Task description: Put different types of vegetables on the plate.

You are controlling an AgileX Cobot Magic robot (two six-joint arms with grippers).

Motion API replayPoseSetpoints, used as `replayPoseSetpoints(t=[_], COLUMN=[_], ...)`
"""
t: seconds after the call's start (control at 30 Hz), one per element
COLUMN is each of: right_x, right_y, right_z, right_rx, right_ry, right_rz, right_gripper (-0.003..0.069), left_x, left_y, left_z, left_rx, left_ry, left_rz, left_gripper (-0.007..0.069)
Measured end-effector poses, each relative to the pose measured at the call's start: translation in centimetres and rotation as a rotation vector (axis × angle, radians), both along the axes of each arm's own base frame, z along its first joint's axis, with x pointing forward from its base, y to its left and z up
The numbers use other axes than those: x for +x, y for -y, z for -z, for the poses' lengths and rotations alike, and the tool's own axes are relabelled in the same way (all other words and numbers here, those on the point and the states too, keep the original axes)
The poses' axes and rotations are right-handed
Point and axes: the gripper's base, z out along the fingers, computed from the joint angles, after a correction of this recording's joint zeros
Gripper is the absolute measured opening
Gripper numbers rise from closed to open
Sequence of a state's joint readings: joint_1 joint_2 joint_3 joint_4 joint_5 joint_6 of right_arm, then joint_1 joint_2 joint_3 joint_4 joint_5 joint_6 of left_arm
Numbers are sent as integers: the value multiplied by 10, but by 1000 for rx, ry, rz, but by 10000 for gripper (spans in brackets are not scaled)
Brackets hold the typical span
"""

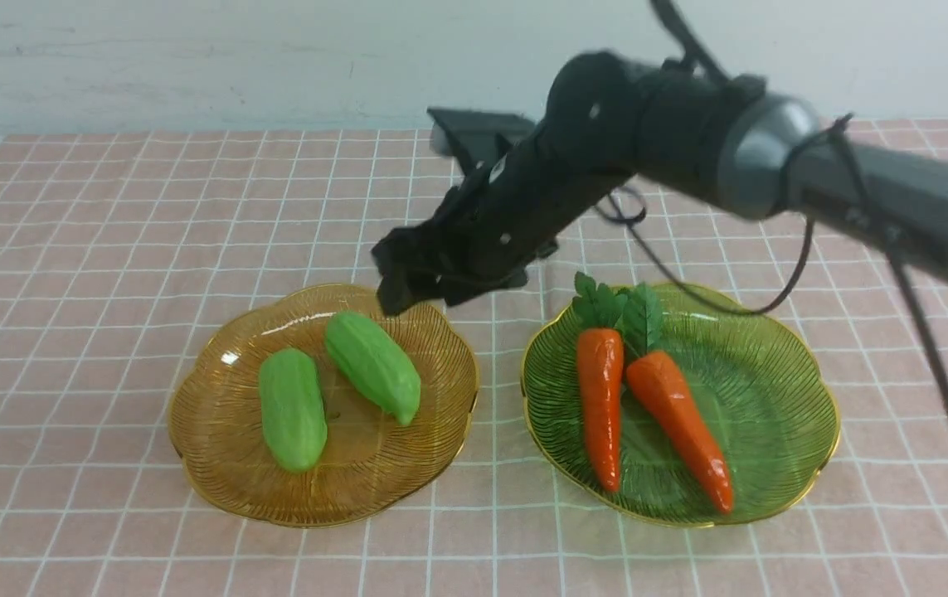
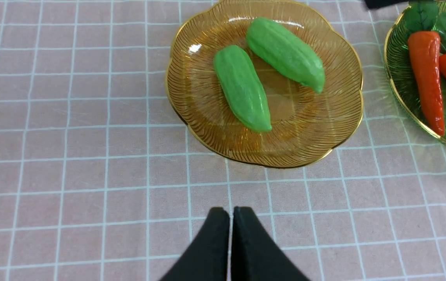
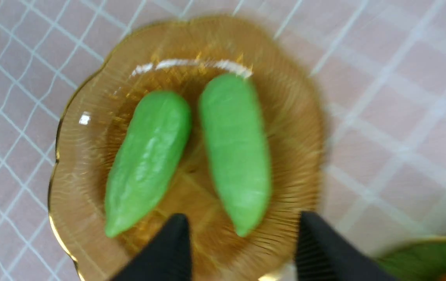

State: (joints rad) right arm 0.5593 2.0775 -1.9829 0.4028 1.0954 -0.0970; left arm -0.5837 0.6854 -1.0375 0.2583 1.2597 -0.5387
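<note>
Front view is showing the right gripper [image 1: 401,290] hanging at the upper rim of the amber plate [image 1: 216,464] in the lower left, its jaws standing apart and gripping nothing. Two light-green gourds [image 1: 292,410] are lying side by side on that plate. Two orange carrots [image 1: 600,398] are lying on the green plate [image 1: 772,390] at lower right. The left gripper [image 2: 230,212] is hanging clenched and empty over the pink checked cloth [image 2: 51,156].

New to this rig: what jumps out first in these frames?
The black right arm reaches in from the right, its open right gripper poised over the amber plate holding two green gourds. To its right, the green plate holds two orange carrots, so each plate carries one type only.
</note>
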Motion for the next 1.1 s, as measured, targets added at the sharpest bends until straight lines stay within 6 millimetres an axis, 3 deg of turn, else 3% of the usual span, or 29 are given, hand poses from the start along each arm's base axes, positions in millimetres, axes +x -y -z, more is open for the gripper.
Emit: replayPoseSetpoints(t=[0.13, 0.23, 0.33, 0.5, 0.53, 0.57, 0.67, 0.73, 0.77, 0.8, 0.87, 0.93, 0.97, 1.0, 1.1], right_x=[-10, -26, -55, -108, -131, -141, -202, -227, -231, -263, -285, -289, -304, -325, -345], right_y=[48, 83, 116, 153, 163, 167, 193, 204, 205, 219, 229, 231, 238, 248, 257], right_z=[-81, -131, -176, -219, -230, -231, -232, -224, -223, -209, -188, -175, -154, -122, -91], right_rx=[-42, -42, -37, -27, -16, -17, 47, 89, 94, 160, 215, 235, 270, 344, 423], right_ry=[162, 280, 395, 513, 544, 545, 637, 708, 717, 822, 910, 943, 999, 1112, 1212], right_rz=[40, 111, 179, 237, 247, 248, 282, 305, 307, 335, 358, 368, 383, 411, 438], right_gripper=[148, 40, 0, -13, -15, -15, -15, -15, -15, -15, -15, -15, -15, -15, -15], left_x=[-19, -28, -37, -41, -41, -40, -37, -35, -35, -34, -33, -32, -31, -29, -28], left_y=[-15, -23, -31, -35, -35, -34, -31, -30, -30, -29, -27, -27, -26, -24, -23], left_z=[13, 23, 36, 50, 52, 53, 57, 58, 58, 59, 61, 62, 64, 66, 69], left_rx=[8, 13, 26, 37, 33, 30, 19, 14, 13, 10, 6, 6, 5, 3, 2], left_ry=[34, 46, 61, 75, 85, 95, 125, 138, 139, 147, 159, 163, 165, 172, 179], left_rz=[-15, -23, -33, -34, -30, -27, -10, -3, -3, 1, 9, 12, 15, 22, 29], left_gripper=[-3, -3, -3, -3, -3, -3, -3, -3, -3, -3, -3, -3, -3, -3, -3])
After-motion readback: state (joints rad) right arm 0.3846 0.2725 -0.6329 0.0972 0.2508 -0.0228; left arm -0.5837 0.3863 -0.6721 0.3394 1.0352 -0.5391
